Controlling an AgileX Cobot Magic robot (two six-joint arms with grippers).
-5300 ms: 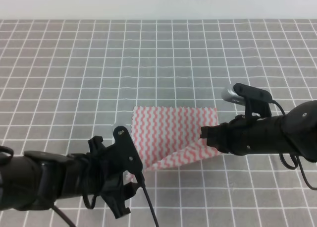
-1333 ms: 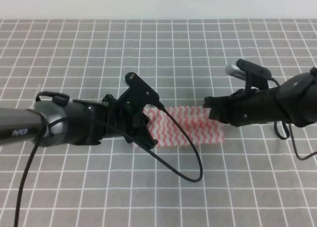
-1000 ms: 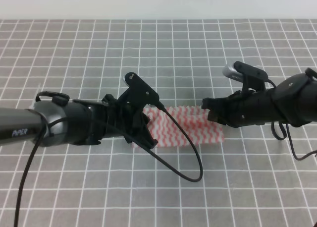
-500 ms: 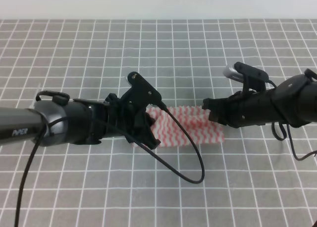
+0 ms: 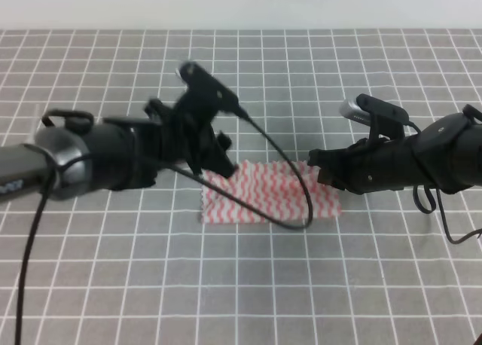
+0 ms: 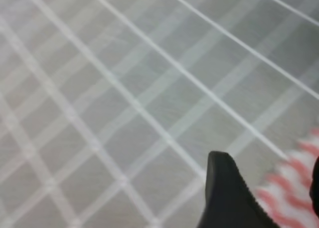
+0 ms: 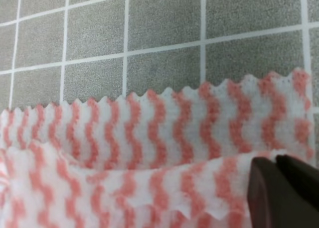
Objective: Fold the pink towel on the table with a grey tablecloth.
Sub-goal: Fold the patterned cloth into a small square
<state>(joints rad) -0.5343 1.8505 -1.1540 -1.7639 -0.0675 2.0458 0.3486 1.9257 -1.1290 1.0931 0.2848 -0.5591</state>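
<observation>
Exterior high view: lying near the frame's centre on the table with a grey tablecloth (image 5: 361, 81), the pink towel (image 5: 260, 198), folded into a low, wide band. Hovering over the towel's upper left corner, the left gripper (image 5: 223, 151), blurred; opening impossible to judge here. Sitting at the towel's right end, the right gripper (image 5: 319, 169), seemingly pinching that edge.

Left wrist view: showing blurred grid lines across most of the frame, one dark fingertip (image 6: 227, 195) at the bottom, towel stripes at lower right; a gap between the fingers, nothing between them.

Right wrist view: filling the lower half, the towel's zigzag stripes, upper layer overlapping lower; closing on the top layer's edge at lower right, dark fingertips (image 7: 279, 188).
</observation>
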